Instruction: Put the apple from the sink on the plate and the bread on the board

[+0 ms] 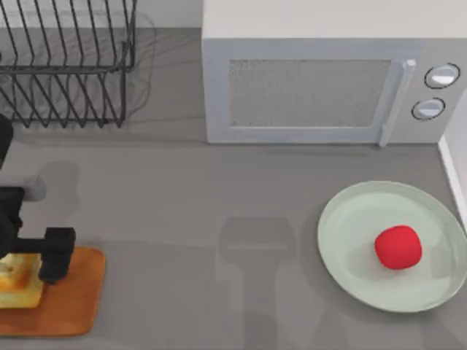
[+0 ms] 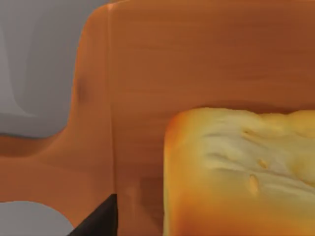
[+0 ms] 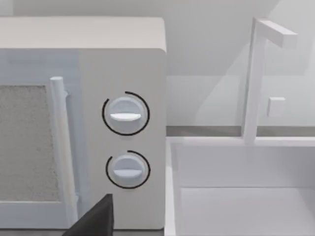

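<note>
The left claw [image 1: 18,251] is straddling the bread [image 1: 16,283] on the board [image 1: 69,299]; grip unclear. Lifting while clenched risks dragging bread off.

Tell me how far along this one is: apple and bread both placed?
Apple done: it rests on the plate. Bread sits on the board at the table's left, with the left end effector right over it, so release or retreat is what's left. Whether it grips cannot be told.
</note>
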`<state>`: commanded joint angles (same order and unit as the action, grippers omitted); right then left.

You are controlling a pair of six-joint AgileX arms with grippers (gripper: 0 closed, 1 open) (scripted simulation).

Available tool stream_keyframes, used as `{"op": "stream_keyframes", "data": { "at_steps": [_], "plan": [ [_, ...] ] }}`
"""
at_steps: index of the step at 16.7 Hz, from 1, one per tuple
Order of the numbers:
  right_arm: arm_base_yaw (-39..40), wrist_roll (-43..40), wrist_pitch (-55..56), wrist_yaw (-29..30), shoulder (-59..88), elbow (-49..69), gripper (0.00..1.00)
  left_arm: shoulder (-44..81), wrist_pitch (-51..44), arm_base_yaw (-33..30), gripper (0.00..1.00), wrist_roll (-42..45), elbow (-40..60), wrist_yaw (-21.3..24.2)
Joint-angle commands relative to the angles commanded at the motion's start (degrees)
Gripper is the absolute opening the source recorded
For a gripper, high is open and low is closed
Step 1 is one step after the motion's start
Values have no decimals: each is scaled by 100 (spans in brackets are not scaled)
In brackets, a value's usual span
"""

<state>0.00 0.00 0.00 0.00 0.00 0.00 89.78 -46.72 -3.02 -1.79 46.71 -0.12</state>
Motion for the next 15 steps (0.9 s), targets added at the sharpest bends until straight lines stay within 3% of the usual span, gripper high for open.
{"op": "stream_keyframes", "data": {
  "at_steps": [7,15],
  "plan": [
    [0,0,0,0,0,0,100,-1509,806,37,100,42,-707,0],
    [0,0,0,0,0,0,100,-5073,2531,167,100,108,-2691,4]
  ]
}}
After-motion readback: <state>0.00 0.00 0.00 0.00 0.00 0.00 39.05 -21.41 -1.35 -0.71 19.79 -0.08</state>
